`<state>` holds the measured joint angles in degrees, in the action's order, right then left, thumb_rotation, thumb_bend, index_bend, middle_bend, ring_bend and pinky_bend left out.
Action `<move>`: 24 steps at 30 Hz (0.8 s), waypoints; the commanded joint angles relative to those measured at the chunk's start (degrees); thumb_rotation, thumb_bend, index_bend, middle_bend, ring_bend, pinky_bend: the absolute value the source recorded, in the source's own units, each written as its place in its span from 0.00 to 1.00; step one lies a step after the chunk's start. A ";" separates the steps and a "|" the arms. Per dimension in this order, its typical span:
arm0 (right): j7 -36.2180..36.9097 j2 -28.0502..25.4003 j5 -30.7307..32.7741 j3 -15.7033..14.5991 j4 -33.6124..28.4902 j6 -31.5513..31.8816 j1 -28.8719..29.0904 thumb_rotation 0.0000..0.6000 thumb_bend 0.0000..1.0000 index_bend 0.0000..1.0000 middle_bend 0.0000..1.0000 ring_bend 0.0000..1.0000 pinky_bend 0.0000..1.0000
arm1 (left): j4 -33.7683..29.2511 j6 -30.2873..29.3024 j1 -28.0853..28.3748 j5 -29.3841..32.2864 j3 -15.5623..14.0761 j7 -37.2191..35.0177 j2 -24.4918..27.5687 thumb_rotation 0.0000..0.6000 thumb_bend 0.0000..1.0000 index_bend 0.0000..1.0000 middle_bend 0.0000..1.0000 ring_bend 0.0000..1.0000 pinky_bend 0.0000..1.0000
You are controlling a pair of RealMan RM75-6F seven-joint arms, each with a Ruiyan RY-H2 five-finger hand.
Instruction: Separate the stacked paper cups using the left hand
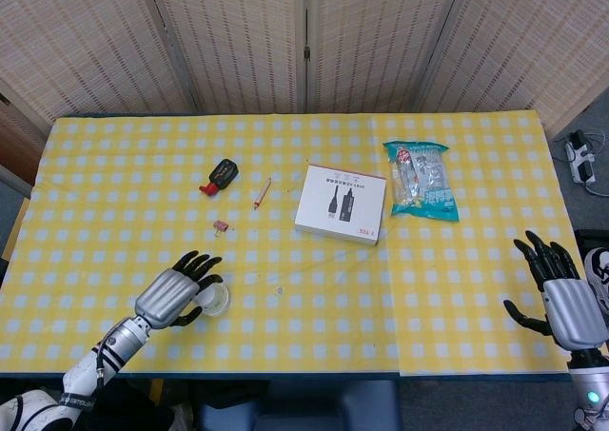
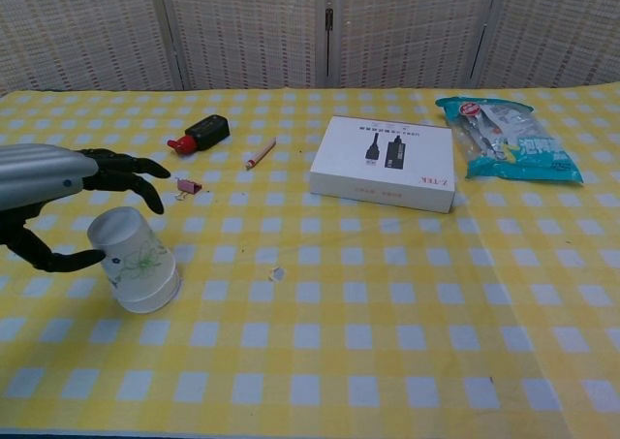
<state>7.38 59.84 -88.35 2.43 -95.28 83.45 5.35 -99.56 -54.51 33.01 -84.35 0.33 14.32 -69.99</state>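
Observation:
The stacked paper cups (image 2: 134, 262) stand upside down near the table's front left; they are white with a green leaf print. From above, the cups (image 1: 213, 300) show half hidden under my left hand (image 1: 174, 293). In the chest view the left hand (image 2: 44, 175) arches over the cups, dark fingers spread above the top and the thumb (image 2: 60, 259) right at the cups' left side. It holds nothing. My right hand (image 1: 561, 296) hovers at the table's front right edge, fingers apart and empty; the chest view does not show it.
A white cable box (image 1: 341, 204) lies mid-table, with a snack bag (image 1: 422, 180) to its right. A black and red bottle (image 1: 220, 175), a short pencil (image 1: 263, 193) and a pink binder clip (image 1: 222, 226) lie behind the cups. A small white scrap (image 2: 276, 273) sits right of them.

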 commanded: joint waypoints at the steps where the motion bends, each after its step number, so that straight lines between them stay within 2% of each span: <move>1: -0.02 -0.03 0.02 0.00 -0.02 0.02 -0.02 1.00 0.30 0.00 0.00 0.09 0.00 | -0.21 -0.17 -0.02 0.17 -0.10 0.37 0.16 1.00 0.44 0.27 0.07 0.07 0.00; 24: -0.14 -0.09 -0.01 -0.08 -0.30 -0.03 -0.06 1.00 0.30 0.00 0.00 0.09 0.00 | 0.28 -3.42 -0.54 -0.25 -0.17 2.51 0.02 1.00 0.44 0.38 0.11 0.09 0.00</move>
<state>7.23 59.74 -88.35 2.36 -95.58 83.43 5.29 -99.21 -57.87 32.51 -84.52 0.15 16.81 -70.04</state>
